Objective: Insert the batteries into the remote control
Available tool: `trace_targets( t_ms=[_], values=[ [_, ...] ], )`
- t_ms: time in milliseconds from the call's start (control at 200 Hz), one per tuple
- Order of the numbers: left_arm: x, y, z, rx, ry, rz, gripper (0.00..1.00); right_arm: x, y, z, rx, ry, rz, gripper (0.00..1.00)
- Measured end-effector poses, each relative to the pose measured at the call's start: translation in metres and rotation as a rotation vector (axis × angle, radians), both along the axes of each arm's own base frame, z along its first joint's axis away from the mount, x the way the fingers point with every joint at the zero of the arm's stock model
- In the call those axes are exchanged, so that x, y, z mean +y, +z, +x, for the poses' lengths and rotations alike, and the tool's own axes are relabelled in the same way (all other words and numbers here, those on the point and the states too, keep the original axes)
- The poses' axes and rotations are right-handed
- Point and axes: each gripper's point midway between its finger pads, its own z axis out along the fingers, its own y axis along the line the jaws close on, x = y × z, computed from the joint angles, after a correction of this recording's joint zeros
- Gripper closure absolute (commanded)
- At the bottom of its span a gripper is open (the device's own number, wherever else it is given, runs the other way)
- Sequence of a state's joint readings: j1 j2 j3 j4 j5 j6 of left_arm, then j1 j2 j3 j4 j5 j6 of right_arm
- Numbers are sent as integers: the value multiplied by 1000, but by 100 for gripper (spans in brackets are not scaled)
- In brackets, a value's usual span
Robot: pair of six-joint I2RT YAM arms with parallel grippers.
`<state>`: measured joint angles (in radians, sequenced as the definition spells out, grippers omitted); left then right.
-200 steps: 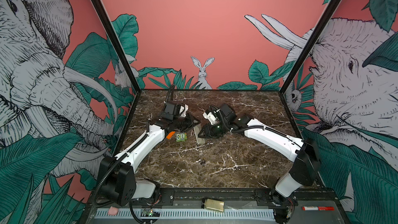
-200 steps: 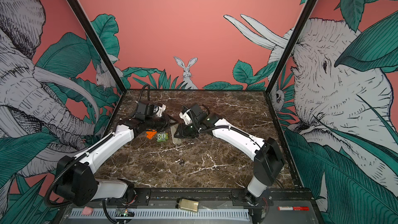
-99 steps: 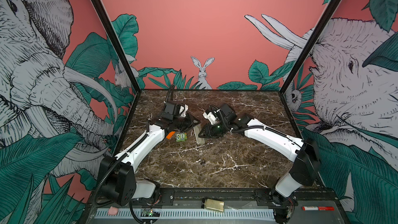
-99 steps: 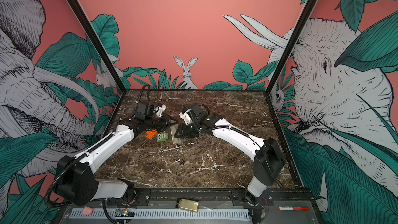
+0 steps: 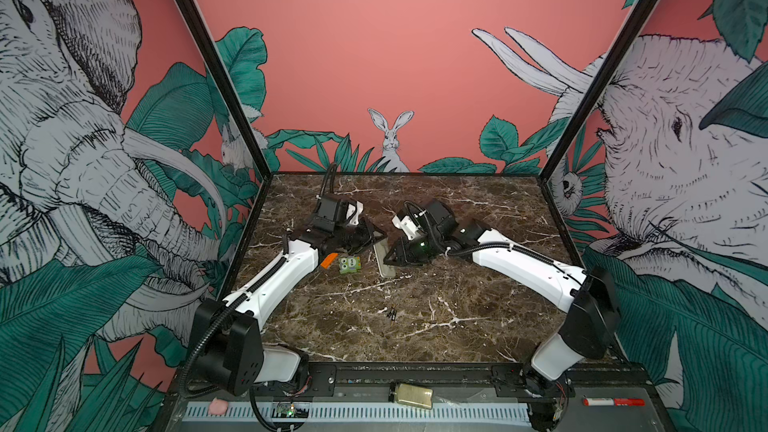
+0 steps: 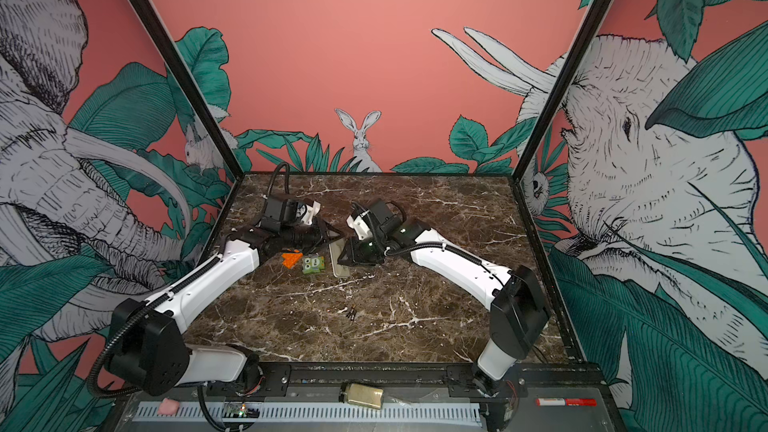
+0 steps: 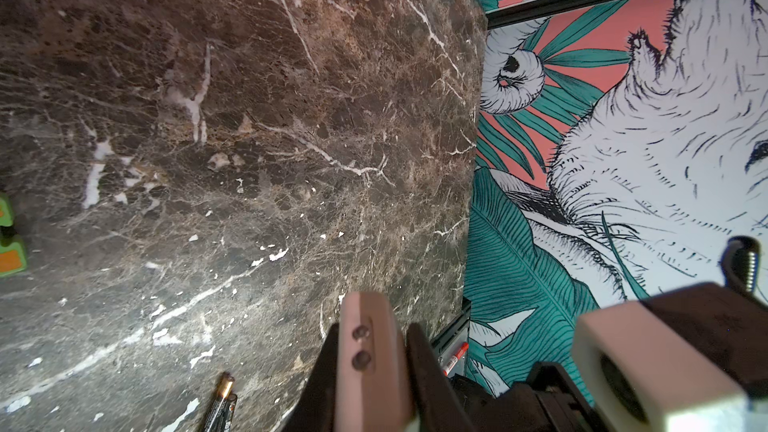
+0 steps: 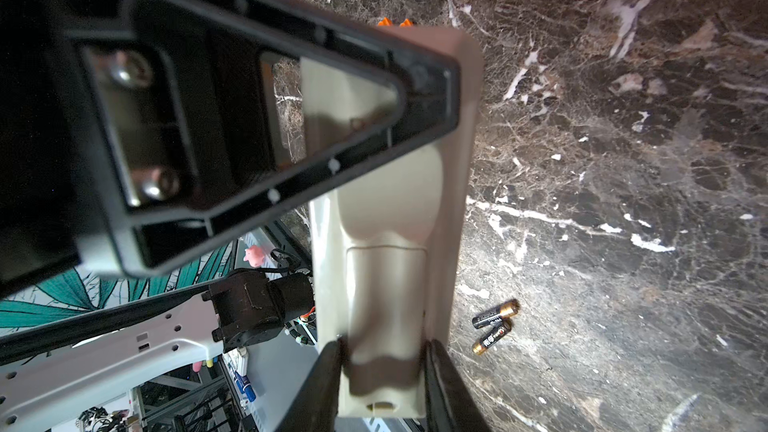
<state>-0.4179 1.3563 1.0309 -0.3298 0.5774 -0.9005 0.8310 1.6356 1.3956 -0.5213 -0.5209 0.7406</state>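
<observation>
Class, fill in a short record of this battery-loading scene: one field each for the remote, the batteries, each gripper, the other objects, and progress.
remote control: beige back up, between both grippers
batteries: two, side by side on the marble table, apart from the remote, untouched
left gripper: shut on one end of the remote
right gripper: astride the other end, at the battery cover; firm grip unclear
other objects: green owl-faced block and orange piece, beside the remote
progress: no battery loaded yet
</observation>
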Motion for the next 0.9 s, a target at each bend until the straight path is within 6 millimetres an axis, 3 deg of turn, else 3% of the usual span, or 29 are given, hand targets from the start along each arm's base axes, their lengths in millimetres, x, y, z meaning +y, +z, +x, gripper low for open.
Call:
trace_targets(
  t_ms=[900],
  values=[
    [1, 0, 1, 0, 3, 0, 100, 0, 2, 1, -16, -1, 17, 72]
  ],
)
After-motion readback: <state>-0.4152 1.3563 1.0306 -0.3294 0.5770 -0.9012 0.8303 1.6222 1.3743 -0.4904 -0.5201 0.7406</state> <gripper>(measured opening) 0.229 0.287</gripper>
